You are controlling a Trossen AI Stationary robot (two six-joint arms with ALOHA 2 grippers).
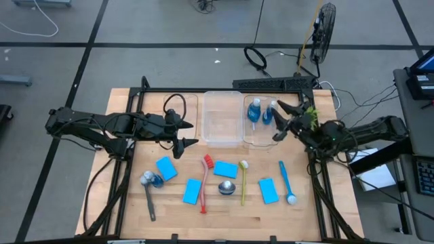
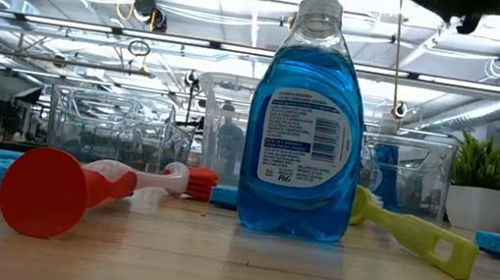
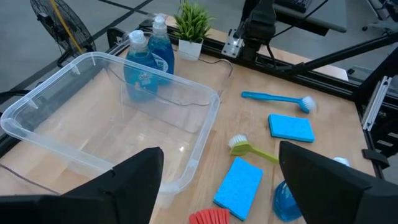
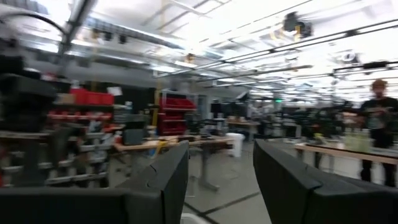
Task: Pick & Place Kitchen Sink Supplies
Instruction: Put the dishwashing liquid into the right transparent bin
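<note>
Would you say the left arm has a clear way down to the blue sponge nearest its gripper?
Probably yes: the left gripper is open and empty well above and to one side of that blue sponge, with only bare table between them.

Two bottles (image 1: 260,112) in the right bin (image 1: 254,138)

Wooden table (image 1: 224,217): three clear bins (image 1: 224,118), sponges (image 1: 166,168), brushes (image 1: 207,177), bottles (image 1: 227,188), plant (image 1: 310,112).
</note>
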